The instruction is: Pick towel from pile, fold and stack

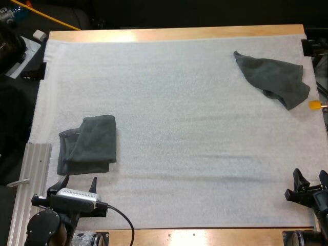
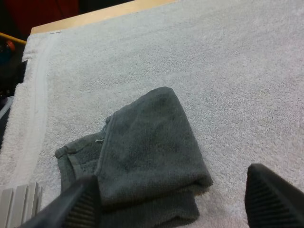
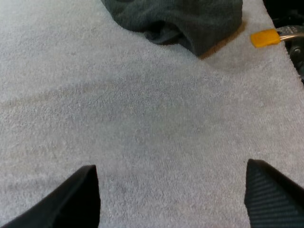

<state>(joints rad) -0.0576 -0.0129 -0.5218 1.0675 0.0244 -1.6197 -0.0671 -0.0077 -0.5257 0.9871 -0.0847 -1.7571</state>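
The left tool stands wide, holding nothing. The folded towel lies just ahead of it, loosely folded, so a careless pass could snag its raised edge and undo the fold. The right tool is wide too, over bare mat. The crumpled towel lies well ahead of it, near the bench's far right edge. Pinching one loose layer there might drag it off the mat.

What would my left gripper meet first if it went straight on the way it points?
Probably the folded towel, lying just ahead of the open left gripper; its height above the towel is unclear.
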